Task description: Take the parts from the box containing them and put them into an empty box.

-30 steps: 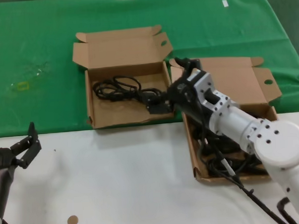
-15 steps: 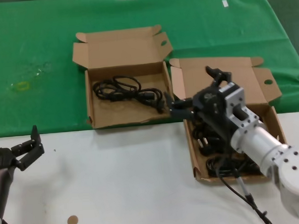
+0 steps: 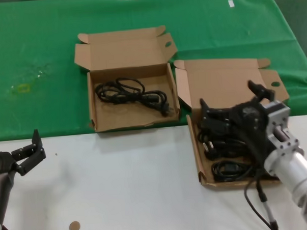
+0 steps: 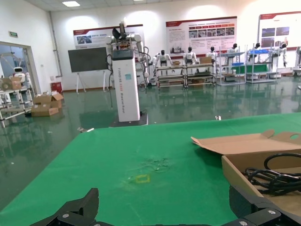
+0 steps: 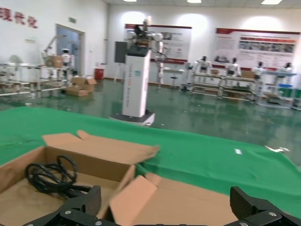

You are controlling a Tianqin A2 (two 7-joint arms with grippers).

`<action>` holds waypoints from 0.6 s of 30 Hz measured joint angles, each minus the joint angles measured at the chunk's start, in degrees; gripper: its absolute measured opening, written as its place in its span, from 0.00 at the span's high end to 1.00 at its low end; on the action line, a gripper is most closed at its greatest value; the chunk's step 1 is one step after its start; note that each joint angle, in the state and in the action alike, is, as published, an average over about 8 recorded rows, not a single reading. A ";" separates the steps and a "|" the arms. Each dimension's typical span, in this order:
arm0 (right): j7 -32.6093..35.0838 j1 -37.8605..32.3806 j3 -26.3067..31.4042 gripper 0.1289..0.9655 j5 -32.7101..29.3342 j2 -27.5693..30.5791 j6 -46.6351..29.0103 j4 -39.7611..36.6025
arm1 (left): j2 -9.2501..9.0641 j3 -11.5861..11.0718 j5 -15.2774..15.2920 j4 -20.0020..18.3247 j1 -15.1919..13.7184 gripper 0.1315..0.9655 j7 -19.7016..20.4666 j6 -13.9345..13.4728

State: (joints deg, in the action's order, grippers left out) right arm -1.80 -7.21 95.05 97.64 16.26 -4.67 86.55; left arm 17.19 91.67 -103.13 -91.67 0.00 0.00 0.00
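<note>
1. Your right gripper [image 3: 229, 101] hangs over the near-right cardboard box [image 3: 224, 81], fingers spread wide apart and holding nothing. One finger [image 3: 259, 90] points up toward the lid; the other reaches toward the box's left wall.
2. That box sits half on the green cloth [image 3: 39, 59] and half on the white table [image 3: 126, 187]. Black cables [image 3: 229, 157] lie in it. The arm covers much of the tray, so you cannot count them or see how they tangle.
3. The second box [image 3: 125, 50] lies farther back and to the left, lid open. One coiled black cable [image 3: 129, 93] lies on its floor, its plug end near the right wall.
4. Your left gripper [image 3: 26, 151] is parked at the table's near left edge, well apart from both boxes, fingers parted and empty. The arm is cut off by the frame.
5. The wrist views show only fingertip ends along the edge. In the right wrist view, the far box's coil [image 5: 49, 179] is visible and the near box's contents are out of view below the frame.
</note>
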 joint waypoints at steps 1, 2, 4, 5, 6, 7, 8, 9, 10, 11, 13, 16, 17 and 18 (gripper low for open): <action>0.18 0.71 -0.33 0.00 0.54 0.09 0.46 0.50 | 0.00 0.00 0.00 0.00 0.00 0.00 0.00 0.00; 0.36 1.45 -0.68 0.00 1.10 0.19 0.93 1.03 | 0.00 0.00 0.00 0.00 0.00 0.00 0.00 0.00; 0.71 2.83 -1.33 0.00 2.15 0.36 1.83 2.01 | 0.00 0.00 0.00 0.00 0.00 0.00 0.00 0.00; 0.86 3.43 -1.61 0.00 2.60 0.44 2.21 2.43 | 0.00 0.00 0.00 0.00 0.00 0.00 0.00 0.00; 0.99 3.95 -1.85 0.00 3.00 0.51 2.55 2.80 | 0.00 0.00 0.00 0.00 0.00 0.00 0.00 0.00; 1.10 4.38 -2.05 0.00 3.35 0.56 2.84 3.12 | 0.00 0.00 0.00 0.00 0.00 0.00 0.00 0.00; 1.20 4.76 -2.23 0.00 3.63 0.61 3.09 3.39 | 0.00 0.00 0.00 0.00 0.00 0.00 0.00 0.00; 1.26 5.03 -2.35 0.00 3.83 0.65 3.26 3.58 | 0.00 0.00 0.00 0.00 0.00 0.00 0.00 0.00; 1.30 5.19 -2.43 0.00 3.95 0.67 3.36 3.69 | 0.00 0.00 0.00 0.00 0.00 0.00 0.00 0.00; 1.33 5.28 -2.47 0.00 4.02 0.68 3.42 3.75 | 0.00 0.00 0.00 0.00 0.00 0.00 0.00 0.00; 1.35 5.35 -2.50 0.00 4.08 0.69 3.47 3.81 | 0.00 0.00 0.00 0.00 0.00 0.00 0.00 0.00; 1.35 5.38 -2.52 0.00 4.10 0.69 3.49 3.83 | 0.00 0.00 0.00 0.00 0.00 0.00 0.00 0.00; 1.35 5.38 -2.52 0.00 4.10 0.69 3.49 3.83 | 0.00 0.00 0.00 0.00 0.00 0.00 0.00 0.00; 1.35 5.38 -2.52 0.00 4.10 0.69 3.49 3.83 | 0.00 0.00 0.00 0.00 0.00 0.00 0.00 0.00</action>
State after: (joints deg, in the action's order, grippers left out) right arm -0.45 -1.83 92.53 101.74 16.95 -1.18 90.37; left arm 17.19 91.67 -103.13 -91.67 0.00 0.00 0.00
